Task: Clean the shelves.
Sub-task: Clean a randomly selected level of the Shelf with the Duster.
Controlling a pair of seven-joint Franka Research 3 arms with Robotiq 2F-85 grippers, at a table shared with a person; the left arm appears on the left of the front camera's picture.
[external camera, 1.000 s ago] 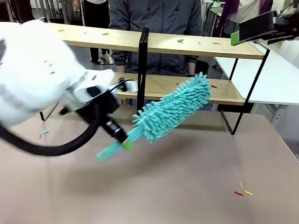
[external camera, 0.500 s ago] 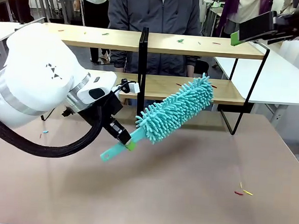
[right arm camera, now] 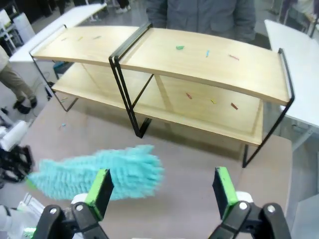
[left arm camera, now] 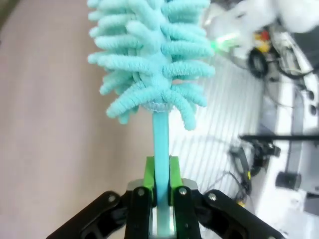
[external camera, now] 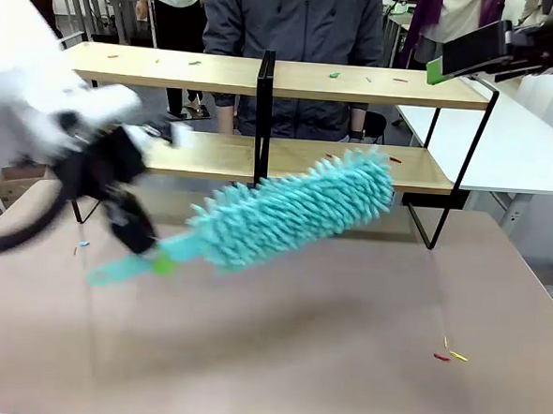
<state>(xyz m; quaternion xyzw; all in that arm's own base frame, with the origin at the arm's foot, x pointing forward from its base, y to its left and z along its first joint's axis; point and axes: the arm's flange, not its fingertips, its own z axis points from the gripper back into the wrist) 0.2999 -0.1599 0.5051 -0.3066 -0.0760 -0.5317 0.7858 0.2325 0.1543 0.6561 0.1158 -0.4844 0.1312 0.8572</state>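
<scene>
Left end effector (left arm camera: 160,175) clamped on microfiber duster (external camera: 290,213) handle, approach step; right end effector (right arm camera: 162,191) apart. Next: sweep shelves (external camera: 219,72) at 12 o'clock.

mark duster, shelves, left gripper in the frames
duster (external camera: 295,213): front view, middle of the fluffy turquoise head.
shelves (right arm camera: 219,69): right wrist view, bare wood of the top board.
left gripper (left arm camera: 161,172): left wrist view, between the green pads clamping the handle.

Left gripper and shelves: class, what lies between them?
The teal duster, its handle clamped in the left gripper, its fluffy head reaching toward the shelves, as the front view shows.
</scene>
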